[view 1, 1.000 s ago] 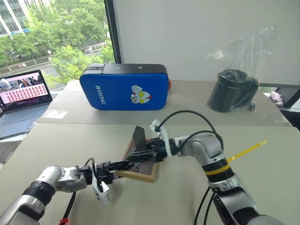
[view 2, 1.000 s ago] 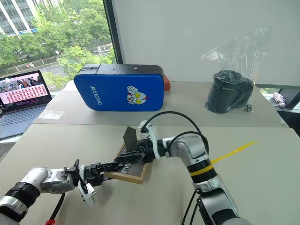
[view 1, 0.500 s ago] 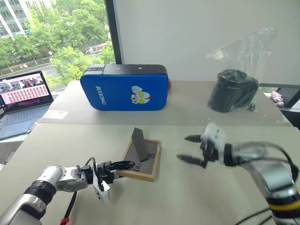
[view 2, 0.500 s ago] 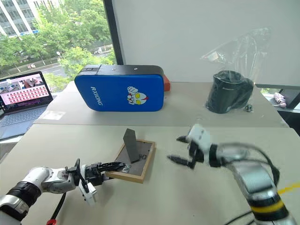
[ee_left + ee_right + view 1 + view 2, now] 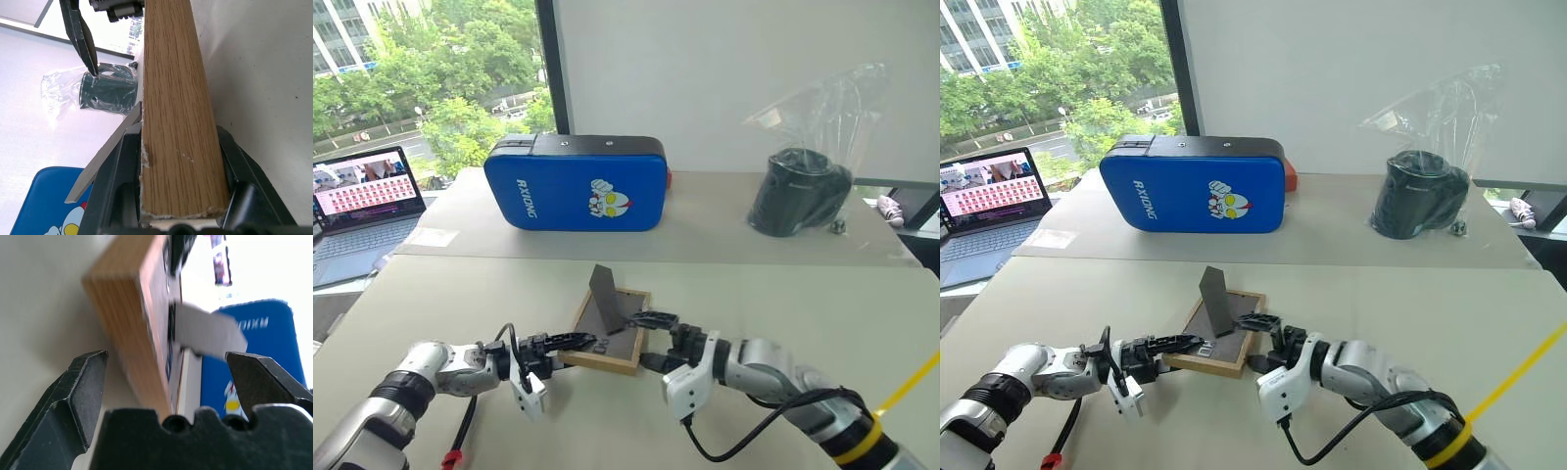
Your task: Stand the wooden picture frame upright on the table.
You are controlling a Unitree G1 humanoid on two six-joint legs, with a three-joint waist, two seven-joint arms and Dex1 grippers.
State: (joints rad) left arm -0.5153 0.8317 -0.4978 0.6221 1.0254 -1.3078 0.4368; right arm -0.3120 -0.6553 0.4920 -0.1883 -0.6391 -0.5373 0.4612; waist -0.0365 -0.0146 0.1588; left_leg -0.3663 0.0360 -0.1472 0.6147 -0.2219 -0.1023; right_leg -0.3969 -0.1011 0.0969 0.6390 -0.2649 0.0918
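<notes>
The wooden picture frame lies picture-side down on the table. Its dark backboard faces up and the stand flap is raised. My left gripper is shut on the frame's near left edge; in the left wrist view the light-wood edge fills the space between the fingers. My right gripper is open at the frame's near right corner, with one finger over the backboard and the other low beside the wood edge. The right wrist view shows that corner between the spread fingers.
A big blue pad stands on the far table behind the frame. A laptop sits open at far left. A black object in a plastic bag sits at back right. A yellow strip crosses near my right arm.
My right gripper left the flap, swung out to the right, then came back lower and rolled over, jaws now astride the frame's near right corner. The left gripper and the frame stayed put.
</notes>
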